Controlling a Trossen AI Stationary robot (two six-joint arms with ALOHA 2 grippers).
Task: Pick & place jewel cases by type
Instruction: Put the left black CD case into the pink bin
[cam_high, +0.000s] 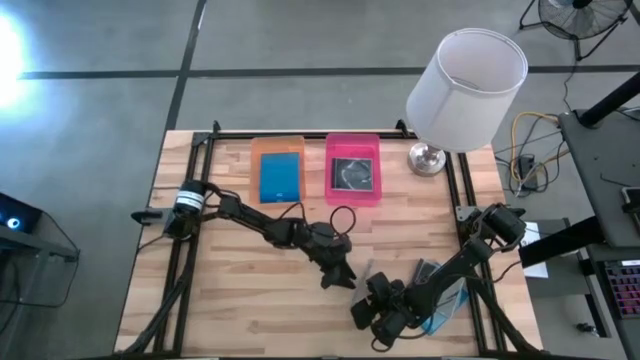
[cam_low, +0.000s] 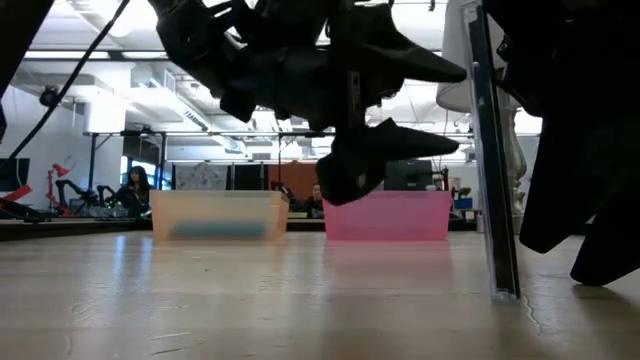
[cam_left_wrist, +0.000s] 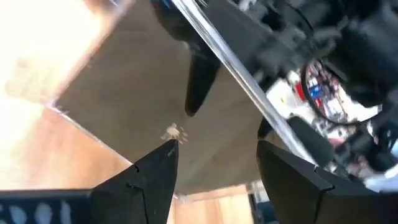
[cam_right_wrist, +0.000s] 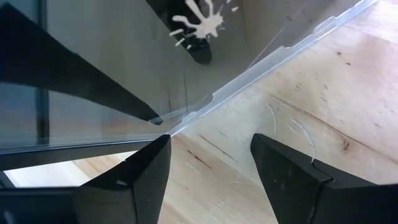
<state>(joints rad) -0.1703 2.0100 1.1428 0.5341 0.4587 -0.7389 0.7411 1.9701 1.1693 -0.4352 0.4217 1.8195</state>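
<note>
Both arms meet over one clear case

Left gripper (cam_high: 340, 275) open beside the upright jewel case (cam_low: 497, 160); right gripper (cam_high: 383, 312) open too, nothing held.

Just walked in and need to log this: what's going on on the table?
Two arms are sorting jewel cases into trays. The orange tray holds a blue case, the pink tray a clear one. Both grippers, left and right, sit with jaws open near a case standing on edge at the table's near side.
</note>
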